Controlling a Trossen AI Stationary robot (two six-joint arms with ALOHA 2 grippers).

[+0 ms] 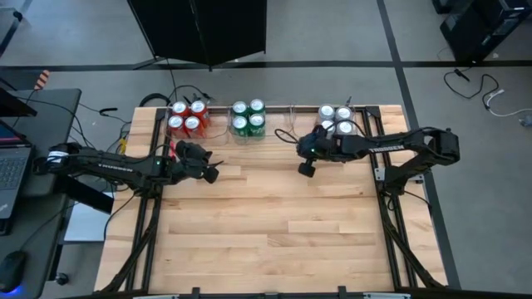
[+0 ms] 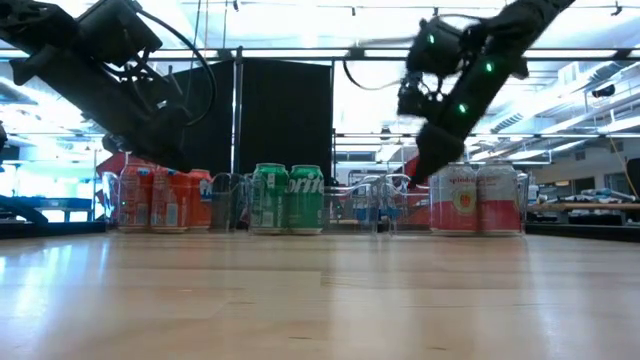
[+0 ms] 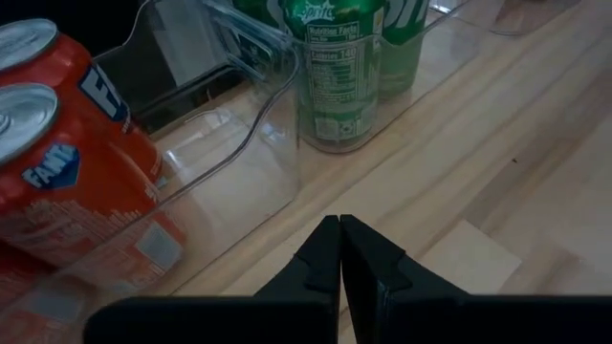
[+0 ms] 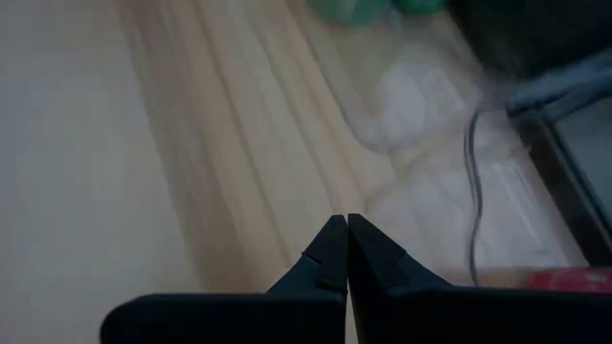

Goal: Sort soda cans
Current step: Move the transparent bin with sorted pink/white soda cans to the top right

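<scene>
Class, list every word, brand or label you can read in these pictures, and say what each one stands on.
"Fanta": on the red cans, partly cut off in the left wrist view.
"Sprite": on the green cans, part hidden.
"Nutrition Facts": the panel on a green can; its small print is too small to read.
"TROSSEN": on the left arm, barely legible.
The silver-white cans: lettering too blurred to read.

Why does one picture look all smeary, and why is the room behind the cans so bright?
Right wrist view: the wood and the clear tray are streaked with blur, while the shut fingers stay sharp. Low view: bright ceiling lights and windows behind leave both arms dark silhouettes, and the green cans stay clear. Left wrist view: sharp, with soft glare on the red cans.
</scene>
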